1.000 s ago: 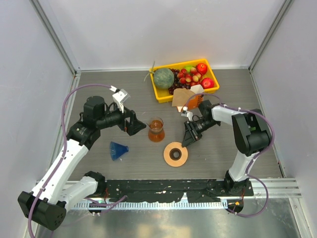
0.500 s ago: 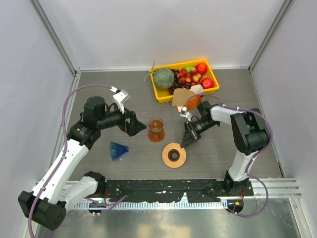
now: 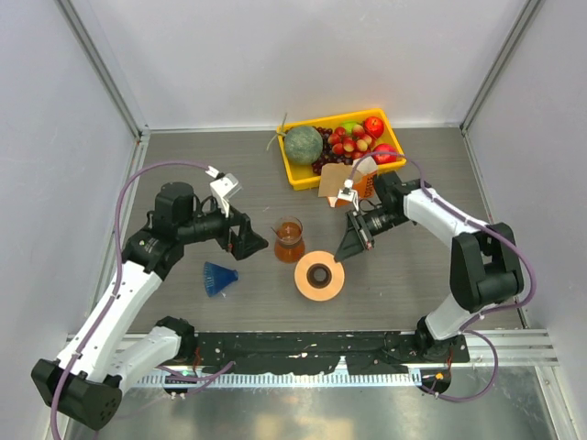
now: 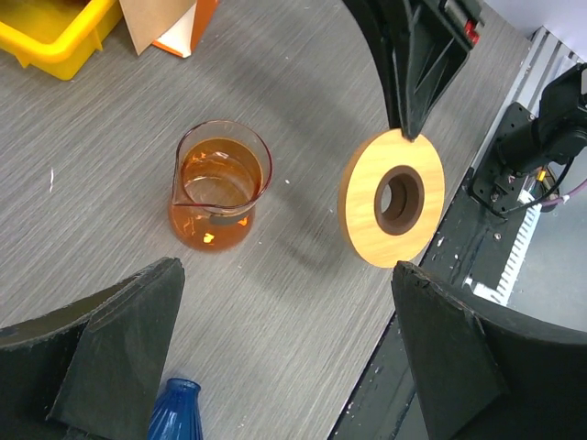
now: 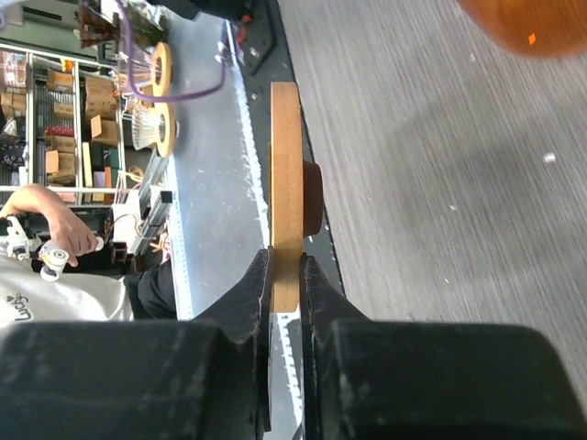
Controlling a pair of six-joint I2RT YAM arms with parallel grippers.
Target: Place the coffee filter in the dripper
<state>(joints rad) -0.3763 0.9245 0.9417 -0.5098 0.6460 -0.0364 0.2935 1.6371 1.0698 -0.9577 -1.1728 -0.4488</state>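
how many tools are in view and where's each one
2. The left tool hangs open just left of the amber glass beaker; the right tool, on the beaker's right, is shut on the rim of the orange-brown wooden ring stand. Neither is hidden.

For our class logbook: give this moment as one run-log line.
right gripper shut on ring stand | left gripper open | dripper lying on table

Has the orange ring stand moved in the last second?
Yes. The ring-shaped stand has shifted slightly left and toward the glass beaker, its rim pinched by the right gripper.
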